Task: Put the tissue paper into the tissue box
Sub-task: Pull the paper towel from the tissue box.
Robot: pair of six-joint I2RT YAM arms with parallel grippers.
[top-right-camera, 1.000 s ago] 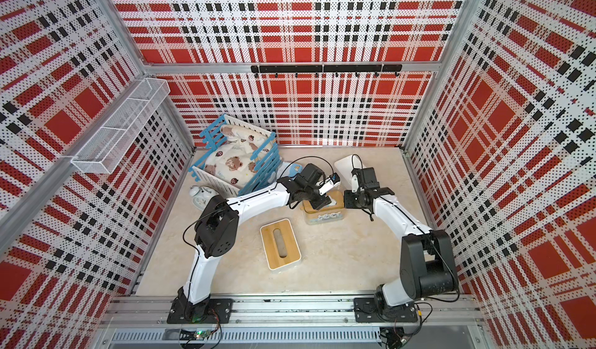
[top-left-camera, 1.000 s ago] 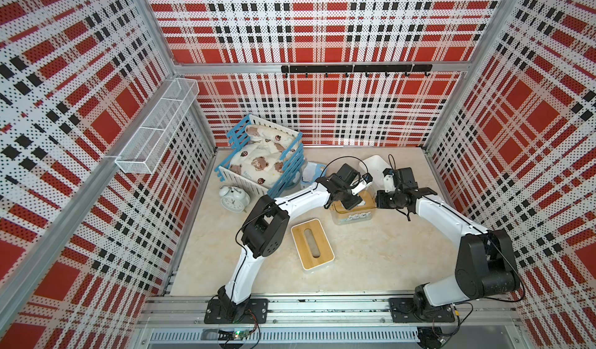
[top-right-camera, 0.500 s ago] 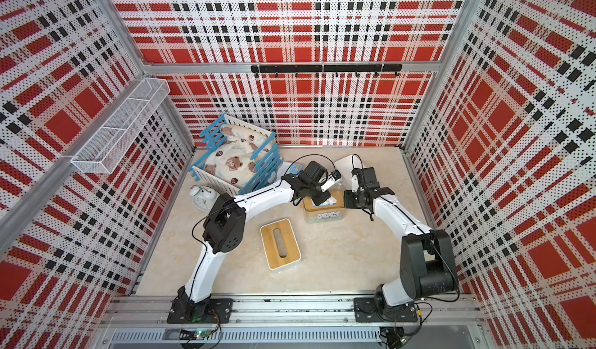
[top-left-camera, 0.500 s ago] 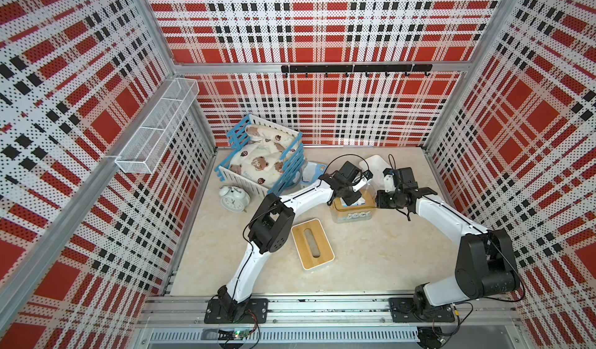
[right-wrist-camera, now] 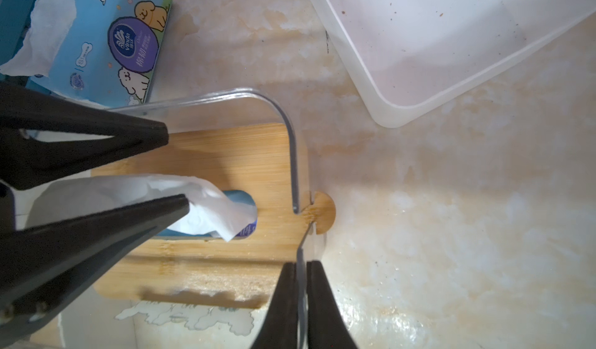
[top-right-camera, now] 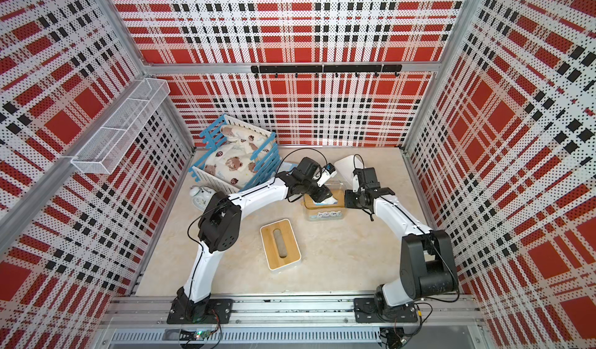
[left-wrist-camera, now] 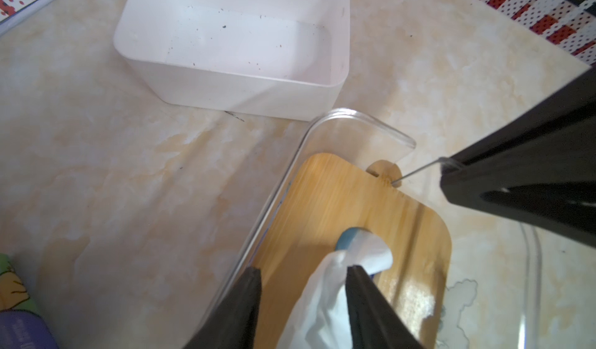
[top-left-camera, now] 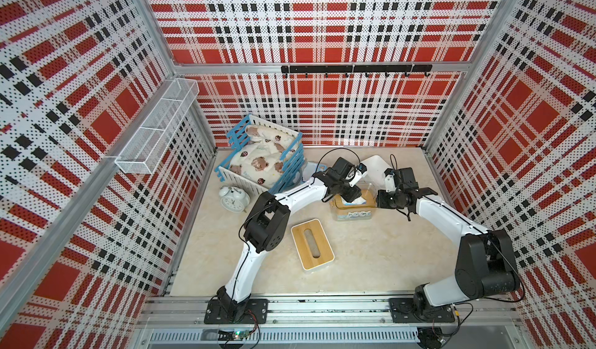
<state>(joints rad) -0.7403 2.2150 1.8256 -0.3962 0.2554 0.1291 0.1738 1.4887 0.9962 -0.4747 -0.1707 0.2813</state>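
Note:
The tissue box [top-left-camera: 353, 214] [top-right-camera: 325, 215] is a clear case with a bamboo inner lid [left-wrist-camera: 338, 195] [right-wrist-camera: 225, 157]. A white sheet of tissue paper [left-wrist-camera: 325, 299] [right-wrist-camera: 206, 199] sticks up through the lid's slot, with the blue pack showing below it. My left gripper [left-wrist-camera: 304, 268] [top-left-camera: 351, 195] hangs open over the slot. The sheet lies between its fingers, against one of them. My right gripper [right-wrist-camera: 301, 263] [top-left-camera: 380, 199] is shut on the box's clear end wall. A second blue tissue pack [right-wrist-camera: 106, 41] lies behind the box.
An empty white bin [left-wrist-camera: 232, 83] [right-wrist-camera: 419, 41] [top-left-camera: 375, 166] stands just behind the tissue box. A white box with a slotted bamboo lid [top-left-camera: 312, 249] lies nearer the front. An alarm clock [top-left-camera: 232, 199] and a blue crate of cloth [top-left-camera: 290, 166] are at the back left.
The left wrist has shifted slightly over the tissue box. The right arm has kept its place on the box wall.

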